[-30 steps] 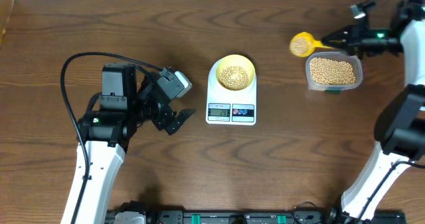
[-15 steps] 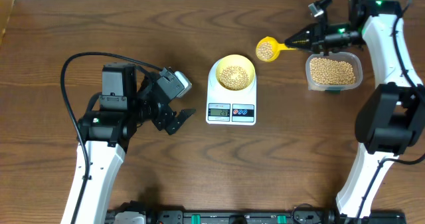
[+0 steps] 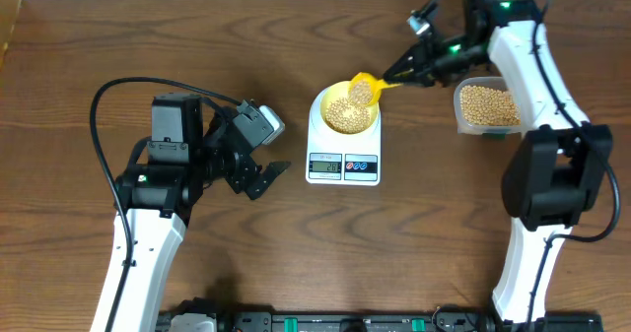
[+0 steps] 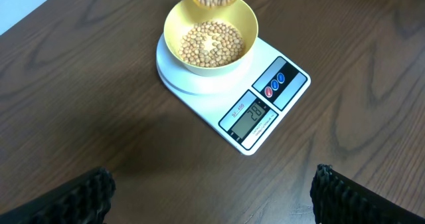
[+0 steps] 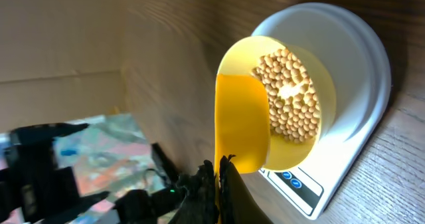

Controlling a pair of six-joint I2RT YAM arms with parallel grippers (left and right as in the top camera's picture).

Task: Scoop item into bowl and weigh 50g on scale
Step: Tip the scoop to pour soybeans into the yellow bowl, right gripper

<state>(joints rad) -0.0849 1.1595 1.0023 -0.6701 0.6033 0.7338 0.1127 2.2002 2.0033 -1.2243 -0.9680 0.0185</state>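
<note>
Nearest you, your left gripper hangs just left of the scale, well clear of it. Its fingers are spread wide, with nothing between them. In its wrist view they frame the bare table below the scale.

The scale sits mid-table with its display and three round buttons, one red and two blue, on the near edge. The digits are lit, but you cannot read them for sure.

The bowl sits centred on the scale's platform. The beans cover its bottom in a shallow layer.

The scoop hangs over the bowl's far-right rim, above it and not touching, and it is loaded with beans. In the right wrist view you see its underside, tipped toward the bowl.

Your right gripper reaches in from the far right. Its fingers are pinched together on the end of the scoop's handle.

Farther right, beside that arm, the clear tub sits on the table. It is well apart from the scale, and beans fill most of it.
</note>
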